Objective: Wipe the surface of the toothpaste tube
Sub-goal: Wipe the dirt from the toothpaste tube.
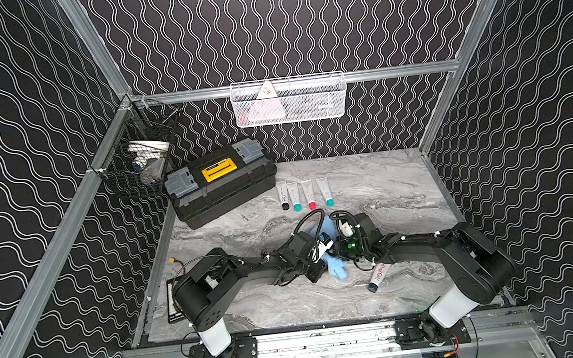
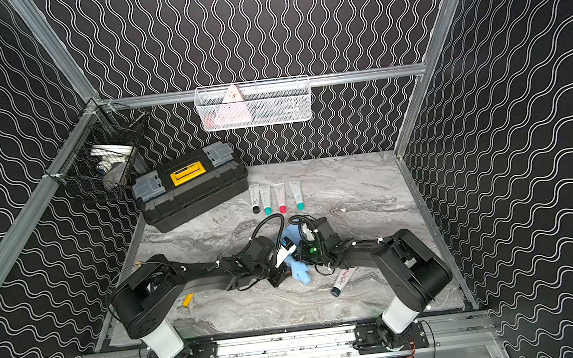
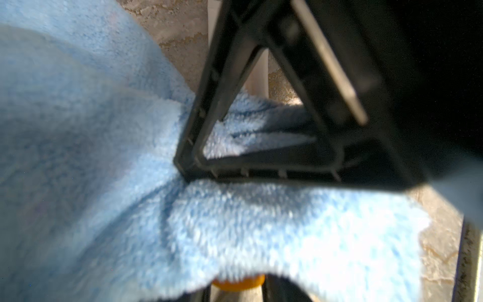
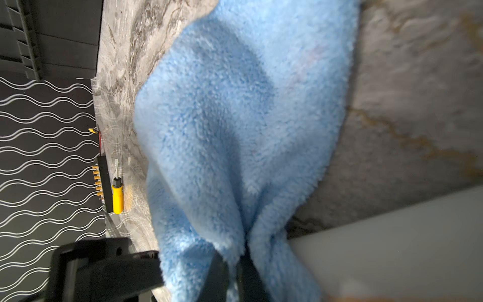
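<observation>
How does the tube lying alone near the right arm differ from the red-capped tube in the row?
The lone tube has a dark cap; the red-capped tube a red one. The lone tube lies slanted; the red-capped tube lies straight among three others. Both lie flat on the table.

place: robot lab enclosure | cues: aluminium frame (image 1: 289, 83), wave-patterned walls (image 1: 296, 20), marble-look tabletop (image 1: 388, 183)

The marble tabletop (image 1: 388, 183) bears a toolbox (image 1: 221, 182) at ten o'clock and four tubes (image 1: 308, 194) near twelve. A lone tube (image 1: 378, 276) lies at four o'clock.
</observation>
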